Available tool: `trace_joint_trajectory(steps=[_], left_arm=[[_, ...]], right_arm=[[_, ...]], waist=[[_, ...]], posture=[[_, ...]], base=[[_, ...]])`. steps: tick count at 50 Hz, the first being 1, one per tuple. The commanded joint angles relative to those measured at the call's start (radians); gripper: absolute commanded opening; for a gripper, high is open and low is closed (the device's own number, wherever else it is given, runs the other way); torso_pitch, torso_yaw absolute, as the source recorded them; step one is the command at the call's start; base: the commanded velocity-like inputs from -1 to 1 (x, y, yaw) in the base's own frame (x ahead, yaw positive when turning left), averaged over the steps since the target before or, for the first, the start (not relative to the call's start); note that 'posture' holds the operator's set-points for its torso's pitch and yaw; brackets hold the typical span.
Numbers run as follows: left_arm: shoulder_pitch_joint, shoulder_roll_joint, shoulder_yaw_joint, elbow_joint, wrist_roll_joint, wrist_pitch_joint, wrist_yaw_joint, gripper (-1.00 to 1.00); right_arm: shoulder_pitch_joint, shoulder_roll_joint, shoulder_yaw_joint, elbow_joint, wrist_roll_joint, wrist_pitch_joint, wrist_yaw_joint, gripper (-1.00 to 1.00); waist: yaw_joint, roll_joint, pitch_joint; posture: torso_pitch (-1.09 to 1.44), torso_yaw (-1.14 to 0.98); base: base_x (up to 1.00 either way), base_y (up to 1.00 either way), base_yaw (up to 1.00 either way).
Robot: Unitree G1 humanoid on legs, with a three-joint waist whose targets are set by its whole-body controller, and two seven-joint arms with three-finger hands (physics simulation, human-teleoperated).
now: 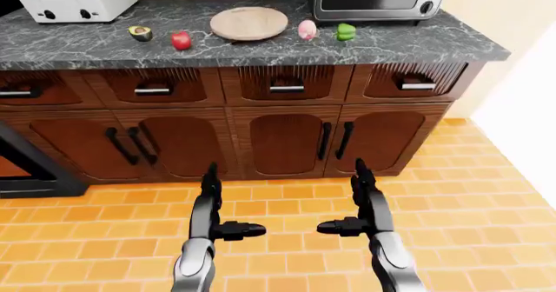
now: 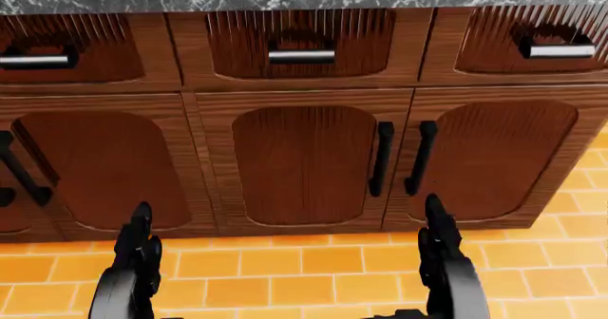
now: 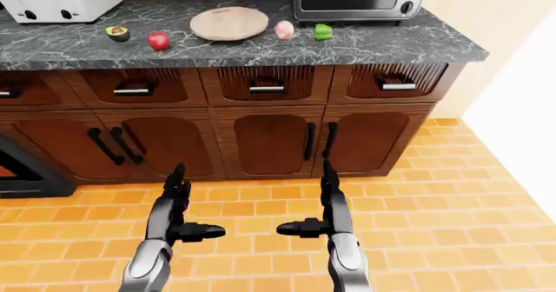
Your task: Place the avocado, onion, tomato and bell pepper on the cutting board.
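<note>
The robot stands back from the dark marble counter (image 1: 417, 44), so both black three-finger hands, left (image 1: 217, 214) and right (image 1: 356, 210), hang open and empty. Nothing sits on the round wooden cutting board (image 1: 249, 23) yet: halved avocado (image 1: 140, 32) and red tomato (image 1: 180, 40) lie left of it, pink onion (image 1: 307, 29) and green bell pepper (image 1: 346, 31) right, mid-counter, away from its near edge.

Dark marble counter (image 1: 261, 47) tops brown wooden cabinets (image 1: 261, 132) (drawers above doors), over an orange tiled floor (image 1: 287, 240); cream wall (image 1: 513, 18) right.
</note>
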Motion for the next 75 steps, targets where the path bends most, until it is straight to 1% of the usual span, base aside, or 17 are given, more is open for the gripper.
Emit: trace_joint_trajectory(steps=[1,3,5,8,23,34,41,45,46,48,54,57,58,60,68,69,75], left_arm=[[-0.036,0.007,0.009,-0.105,-0.005,-0.032,0.007,1.00],[-0.036,0.008,0.010,-0.117,0.000,-0.021,0.008,1.00],[-0.034,0.013,0.015,-0.147,0.000,0.002,0.006,1.00],[-0.043,0.023,0.028,-0.214,0.011,0.064,0.006,1.00],[-0.346,0.125,0.105,-0.605,0.059,0.564,-0.042,1.00],[-0.524,0.199,0.136,-0.661,0.043,0.710,-0.037,1.00],[-0.551,0.226,0.146,-0.694,0.044,0.750,-0.032,1.00],[-0.596,0.239,0.147,-0.703,0.044,0.784,-0.032,1.00],[-0.602,0.244,0.150,-0.704,0.047,0.788,-0.031,1.00],[-0.603,0.247,0.154,-0.713,0.045,0.797,-0.029,1.00],[-0.593,0.247,0.146,-0.724,0.055,0.797,-0.036,1.00],[-0.586,0.251,0.146,-0.731,0.065,0.799,-0.043,1.00],[-0.585,0.249,0.143,-0.730,0.069,0.796,-0.043,1.00],[-0.586,0.247,0.142,-0.730,0.074,0.797,-0.047,1.00],[-0.574,0.252,0.144,-0.751,0.103,0.805,-0.066,1.00],[-0.583,0.250,0.142,-0.752,0.105,0.812,-0.068,1.00],[-0.579,0.243,0.143,-0.747,0.114,0.801,-0.072,1.00]], right_arm=[[-0.033,-0.005,0.009,-0.151,-0.002,-0.015,0.003,1.00],[-0.033,-0.007,0.015,-0.200,-0.016,0.022,0.007,1.00],[-0.038,-0.005,0.014,-0.267,-0.014,0.073,0.010,1.00],[-0.053,-0.011,0.008,-0.366,-0.018,0.151,0.016,1.00],[-0.355,-0.088,-0.064,-0.659,-0.013,0.541,0.028,1.00],[-0.558,-0.147,-0.096,-0.706,0.041,0.678,-0.021,1.00],[-0.591,-0.170,-0.118,-0.739,0.086,0.712,-0.055,1.00],[-0.615,-0.177,-0.118,-0.755,0.107,0.735,-0.074,1.00],[-0.621,-0.175,-0.116,-0.768,0.114,0.747,-0.080,1.00],[-0.625,-0.176,-0.112,-0.779,0.122,0.758,-0.087,1.00],[-0.623,-0.175,-0.100,-0.783,0.124,0.754,-0.096,1.00],[-0.619,-0.175,-0.100,-0.788,0.123,0.754,-0.092,1.00],[-0.617,-0.175,-0.098,-0.785,0.120,0.751,-0.092,1.00],[-0.616,-0.178,-0.093,-0.785,0.113,0.750,-0.086,1.00],[-0.605,-0.163,-0.096,-0.786,0.112,0.738,-0.085,1.00],[-0.593,-0.164,-0.095,-0.782,0.109,0.726,-0.082,1.00],[-0.596,-0.167,-0.099,-0.792,0.109,0.742,-0.080,1.00]], waist=[[-0.002,-0.008,-0.001],[0.009,-0.002,-0.064],[0.008,-0.006,-0.020],[0.008,-0.006,-0.073],[0.006,0.007,-0.109],[-0.003,0.056,-0.071],[0.003,0.008,-0.053],[0.012,-0.059,-0.055],[0.001,-0.019,-0.057],[0.005,-0.044,-0.054],[-0.002,0.016,-0.036],[-0.006,0.112,-0.066],[0.004,0.069,-0.053],[0.004,0.076,-0.053],[0.009,-0.066,-0.050],[0.000,-0.030,-0.049],[0.001,-0.018,-0.053]], posture=[[0.00,0.00],[0.00,0.00],[0.00,0.00],[0.00,0.00],[0.00,0.00],[0.00,0.00],[0.00,0.00],[0.00,0.00],[0.00,0.00],[0.00,0.00],[0.00,0.00],[0.00,0.00],[0.00,0.00],[0.00,0.00],[0.00,0.00],[0.00,0.00],[0.00,0.00]], base=[[0.00,0.00,0.00],[0.00,0.00,0.00],[0.00,0.00,0.00],[0.00,0.00,0.00],[0.00,0.01,0.00],[0.04,0.17,0.00],[0.08,0.17,0.00],[0.14,0.17,0.00],[0.15,0.15,0.00],[0.14,0.11,0.00],[0.15,0.06,0.00],[0.15,0.07,0.00],[0.14,0.07,0.00],[0.16,0.14,0.00],[0.15,0.19,0.00],[0.15,0.18,0.00],[0.15,0.16,0.00]])
